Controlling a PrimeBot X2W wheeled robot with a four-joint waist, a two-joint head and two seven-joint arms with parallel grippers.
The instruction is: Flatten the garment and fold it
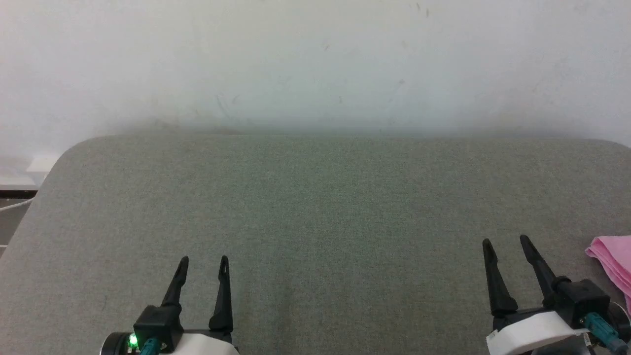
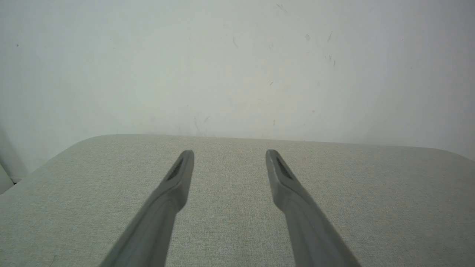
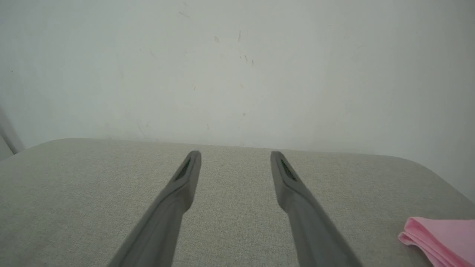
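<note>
Garment (image 1: 613, 260), pale pink, folded in soft layers, left hand (image 1: 204, 260) spread, right hand (image 1: 505, 240) spread just beside it

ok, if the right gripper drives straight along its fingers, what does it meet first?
Nothing close: the right gripper points across the bare padded surface toward the white wall, likely the first contact, though depth is unclear. The garment lies off to its right, outside that line.
</note>
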